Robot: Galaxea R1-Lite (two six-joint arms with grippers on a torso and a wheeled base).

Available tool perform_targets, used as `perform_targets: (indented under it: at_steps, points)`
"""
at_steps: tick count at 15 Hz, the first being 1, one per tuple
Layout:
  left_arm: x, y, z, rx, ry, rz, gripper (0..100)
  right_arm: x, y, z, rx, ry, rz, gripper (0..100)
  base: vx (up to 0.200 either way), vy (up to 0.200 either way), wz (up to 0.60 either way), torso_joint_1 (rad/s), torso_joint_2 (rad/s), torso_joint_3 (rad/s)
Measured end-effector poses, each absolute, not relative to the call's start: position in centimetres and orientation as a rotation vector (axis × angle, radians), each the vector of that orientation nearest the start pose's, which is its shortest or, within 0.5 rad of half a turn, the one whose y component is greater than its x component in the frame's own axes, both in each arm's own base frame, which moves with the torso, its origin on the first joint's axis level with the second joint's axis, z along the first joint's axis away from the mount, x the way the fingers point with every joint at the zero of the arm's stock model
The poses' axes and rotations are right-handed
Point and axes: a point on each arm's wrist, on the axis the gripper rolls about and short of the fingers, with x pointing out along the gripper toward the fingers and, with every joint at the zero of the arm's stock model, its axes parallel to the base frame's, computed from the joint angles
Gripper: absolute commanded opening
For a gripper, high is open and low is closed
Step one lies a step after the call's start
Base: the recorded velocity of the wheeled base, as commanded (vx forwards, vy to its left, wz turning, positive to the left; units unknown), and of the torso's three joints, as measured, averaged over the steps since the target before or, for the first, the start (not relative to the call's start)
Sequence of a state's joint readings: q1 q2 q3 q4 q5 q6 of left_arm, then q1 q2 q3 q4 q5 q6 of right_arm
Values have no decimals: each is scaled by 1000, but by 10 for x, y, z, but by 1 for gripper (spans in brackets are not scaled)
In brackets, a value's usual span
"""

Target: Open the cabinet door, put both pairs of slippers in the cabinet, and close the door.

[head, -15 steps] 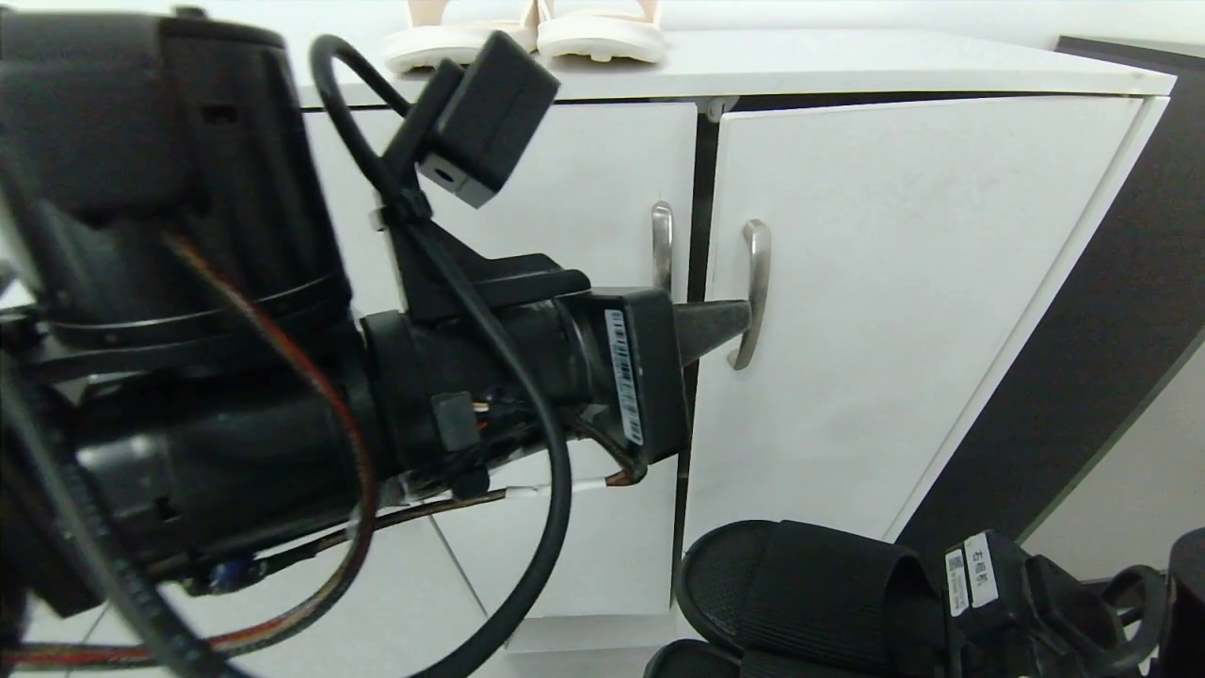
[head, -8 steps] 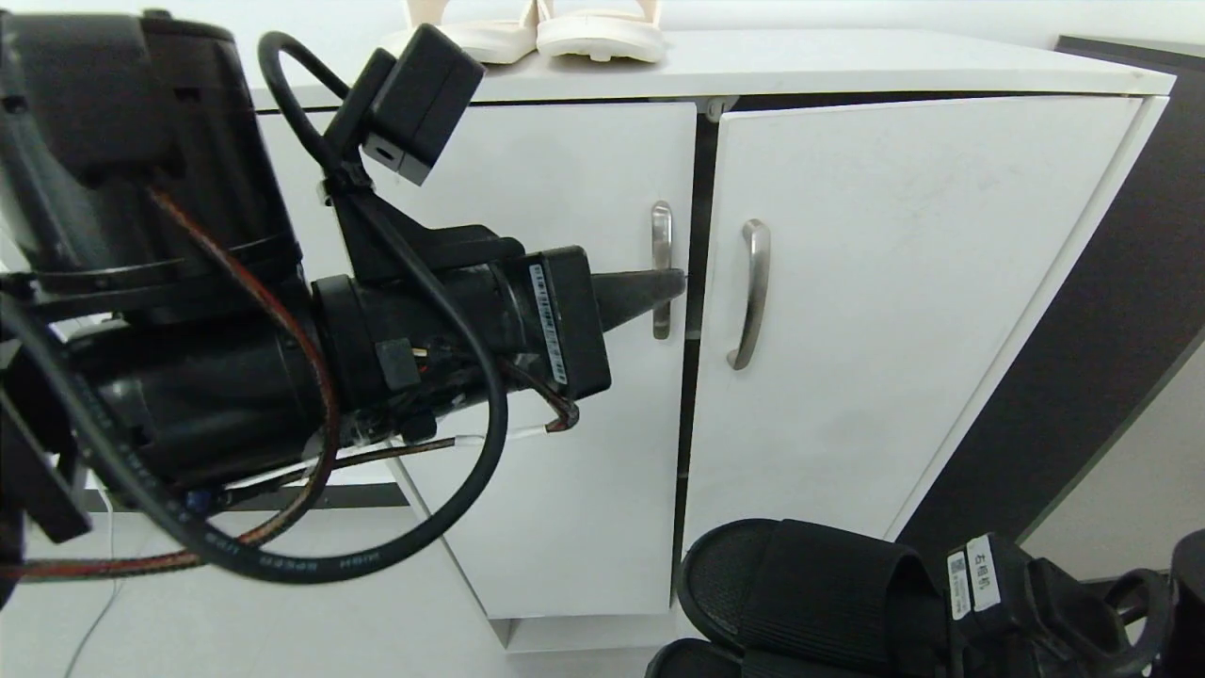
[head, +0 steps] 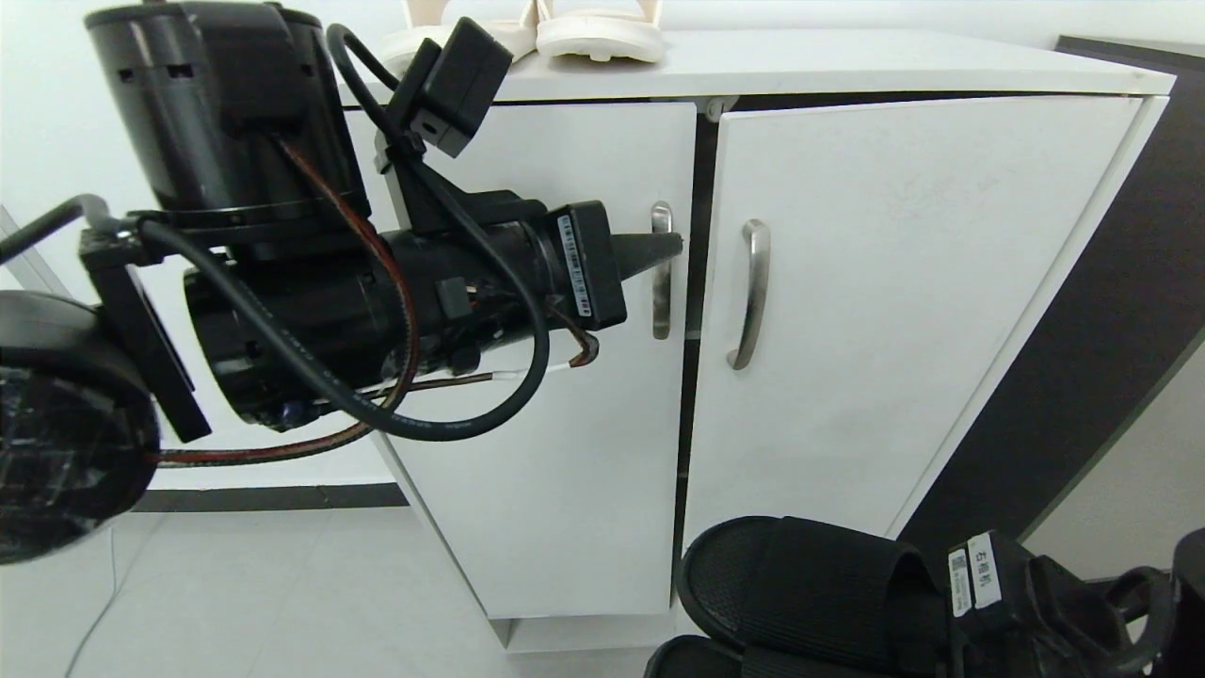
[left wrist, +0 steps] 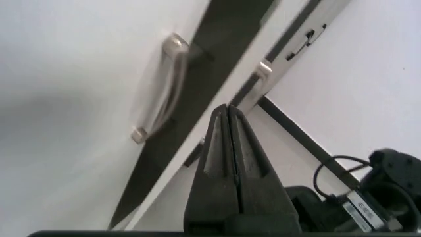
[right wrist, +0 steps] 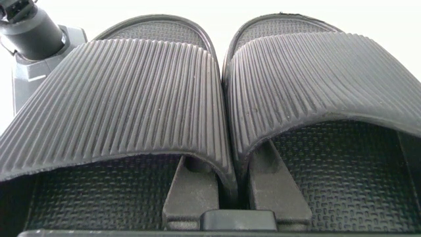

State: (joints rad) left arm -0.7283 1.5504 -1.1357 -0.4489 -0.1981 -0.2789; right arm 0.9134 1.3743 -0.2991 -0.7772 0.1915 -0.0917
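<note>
The left arm reaches level across the cabinet (head: 847, 282) front. Its claw (head: 670, 250) is pinched shut on nothing, with the tip by the left door's handle (head: 662, 282). The right claw (right wrist: 227, 174) grips the black slippers (right wrist: 158, 99) low before the cabinet. Beige slippers (head: 593, 38) sit on top.

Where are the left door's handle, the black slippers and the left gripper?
left door's handle (head: 662, 306): head view, lower part of the metal bar.
black slippers (right wrist: 296, 85): right wrist view, ribbed strap of one slipper.
left gripper (left wrist: 229, 113): left wrist view, tips of the shut fingers.
</note>
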Motion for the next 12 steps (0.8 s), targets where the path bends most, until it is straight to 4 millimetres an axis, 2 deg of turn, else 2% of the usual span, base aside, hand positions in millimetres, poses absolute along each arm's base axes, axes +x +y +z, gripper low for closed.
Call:
perform_targets:
  at_steps: [5, 11, 12]
  points:
    - [231, -212, 305, -272, 83, -921, 0, 112, 152, 146, -193, 244, 1110, 0, 0, 0, 0, 0, 0, 0]
    - [240, -220, 303, -270, 88, -926, 0, 108, 151, 143, -215, 248, 1129, 0, 0, 0, 0, 0, 0, 0]
    - [240, -220, 302, -274, 92, -926, 0, 105, 151, 140, -221, 256, 1145, 0, -200, 0, 0, -2, -2, 7]
